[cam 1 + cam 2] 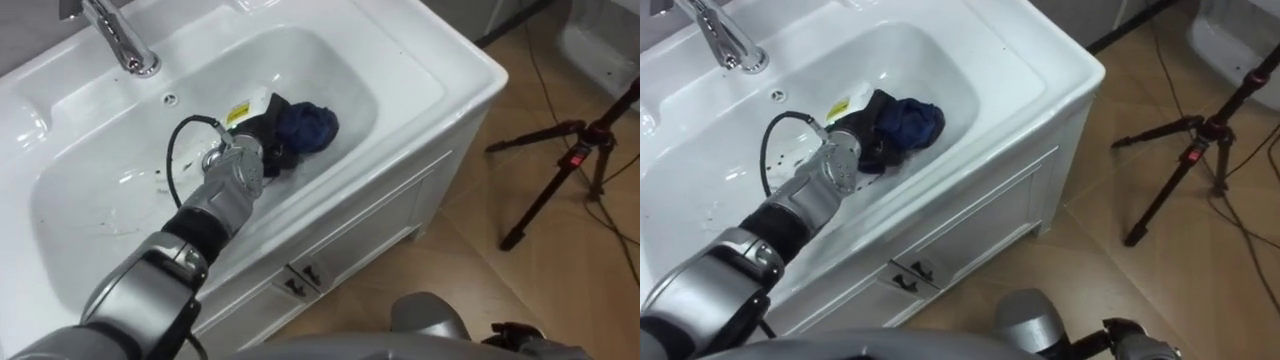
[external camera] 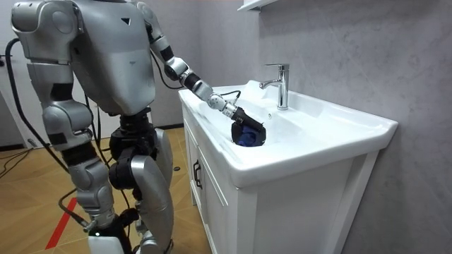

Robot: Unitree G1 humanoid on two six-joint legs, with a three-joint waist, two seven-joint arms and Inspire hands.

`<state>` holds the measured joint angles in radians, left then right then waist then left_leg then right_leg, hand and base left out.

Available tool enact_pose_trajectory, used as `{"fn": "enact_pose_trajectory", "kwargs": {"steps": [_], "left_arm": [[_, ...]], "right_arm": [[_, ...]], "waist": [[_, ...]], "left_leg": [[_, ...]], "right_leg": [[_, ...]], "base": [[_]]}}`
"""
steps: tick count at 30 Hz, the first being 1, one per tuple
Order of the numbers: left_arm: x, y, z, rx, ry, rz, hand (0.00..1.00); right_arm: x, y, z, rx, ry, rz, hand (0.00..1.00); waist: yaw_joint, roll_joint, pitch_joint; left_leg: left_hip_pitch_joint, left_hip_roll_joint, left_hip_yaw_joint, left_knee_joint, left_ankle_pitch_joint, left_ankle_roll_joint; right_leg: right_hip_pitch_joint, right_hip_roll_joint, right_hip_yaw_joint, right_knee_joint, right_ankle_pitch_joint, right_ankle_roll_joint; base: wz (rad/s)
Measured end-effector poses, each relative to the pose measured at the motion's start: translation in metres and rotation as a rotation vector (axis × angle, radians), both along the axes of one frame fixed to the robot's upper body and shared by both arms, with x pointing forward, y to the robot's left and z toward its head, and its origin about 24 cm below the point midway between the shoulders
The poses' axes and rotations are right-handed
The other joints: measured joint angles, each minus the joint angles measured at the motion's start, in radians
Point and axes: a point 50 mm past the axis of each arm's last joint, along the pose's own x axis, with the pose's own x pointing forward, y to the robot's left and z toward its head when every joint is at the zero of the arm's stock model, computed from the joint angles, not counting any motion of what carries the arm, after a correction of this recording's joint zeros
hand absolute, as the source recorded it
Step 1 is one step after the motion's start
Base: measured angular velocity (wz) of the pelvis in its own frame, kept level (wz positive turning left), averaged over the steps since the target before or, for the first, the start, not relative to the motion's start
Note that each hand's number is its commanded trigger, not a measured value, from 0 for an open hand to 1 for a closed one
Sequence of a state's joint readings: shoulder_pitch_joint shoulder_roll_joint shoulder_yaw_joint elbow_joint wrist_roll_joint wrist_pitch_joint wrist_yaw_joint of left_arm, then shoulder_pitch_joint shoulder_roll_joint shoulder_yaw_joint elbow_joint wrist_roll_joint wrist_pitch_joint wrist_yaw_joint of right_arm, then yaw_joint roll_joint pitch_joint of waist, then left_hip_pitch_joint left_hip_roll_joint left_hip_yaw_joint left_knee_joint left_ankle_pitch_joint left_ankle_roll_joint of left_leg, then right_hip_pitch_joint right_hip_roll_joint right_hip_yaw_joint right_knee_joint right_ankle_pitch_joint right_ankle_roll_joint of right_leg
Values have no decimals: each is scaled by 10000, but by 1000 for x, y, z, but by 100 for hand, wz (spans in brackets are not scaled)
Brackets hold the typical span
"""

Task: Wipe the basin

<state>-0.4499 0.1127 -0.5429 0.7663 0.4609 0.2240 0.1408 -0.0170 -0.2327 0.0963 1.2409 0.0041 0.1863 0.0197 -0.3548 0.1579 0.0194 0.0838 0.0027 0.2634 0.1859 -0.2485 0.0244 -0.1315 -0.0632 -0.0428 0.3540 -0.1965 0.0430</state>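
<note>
**While the left hand grips it, one blue cloth sits in the basin**

As the robot stands on both legs at the front of the vanity, its left arm stretches out over the rim and down into the bowl. One basin [image 1: 430, 60]: white, rectangular, set in a white counter. One faucet [image 1: 125, 40], chrome, at the back edge, upright. One small round overflow hole [image 1: 170, 98] in the back wall of the bowl, just below the faucet.

One cloth [image 1: 308, 125], dark blue, bunched up, lying on the basin's floor towards its right end. The left hand [image 1: 268, 140] is on it. The dark fingers curl round the near side of the bundle and the rest of the cloth bulges out past them. In the room view the hand wraps over the top of the blue wad, low inside the bowl.

The right hand [image 2: 104, 227] hangs low beside the robot's leg at the room view's left. Its state cannot be told.

One cabinet [image 1: 380, 215] sits under the basin, white. It has two small dark door handles [image 1: 296, 286], side by side at the middle seam. One black tripod [image 1: 565, 165] stands on the wooden floor [image 1: 480, 290], well apart from the vanity, to the robot's right.
</note>
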Motion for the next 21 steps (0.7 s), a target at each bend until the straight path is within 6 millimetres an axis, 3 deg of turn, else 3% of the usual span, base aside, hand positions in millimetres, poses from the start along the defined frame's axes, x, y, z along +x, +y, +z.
{"fn": "enact_pose_trajectory", "kwargs": {"steps": [13,16,18,21], "left_arm": [[-2,-5,0,-89,292,-177,100],[-5,0,-4,-136,414,34,100],[-12,7,-12,-113,691,224,100],[-21,20,-22,-132,952,539,100]], "right_arm": [[-9,-5,0,-420,286,-354,0],[-20,-7,-1,-558,639,-462,0],[-28,-6,-2,-549,810,-512,0],[-37,-7,-2,-580,1108,-580,0]], "waist": [[-181,-21,10],[-128,-39,12],[-92,-142,68],[78,-168,54]], "left_leg": [[197,-160,99,-10,1,2],[346,-175,231,-9,1,2],[536,-162,243,-8,1,2],[775,-140,324,-120,-4,-2]], "right_leg": [[-21,-164,116,322,-226,101],[-18,-133,260,514,-352,69],[144,-111,309,643,-463,29],[260,48,422,615,-504,-31]], "base": [[1],[-14],[-14],[-16]]}}
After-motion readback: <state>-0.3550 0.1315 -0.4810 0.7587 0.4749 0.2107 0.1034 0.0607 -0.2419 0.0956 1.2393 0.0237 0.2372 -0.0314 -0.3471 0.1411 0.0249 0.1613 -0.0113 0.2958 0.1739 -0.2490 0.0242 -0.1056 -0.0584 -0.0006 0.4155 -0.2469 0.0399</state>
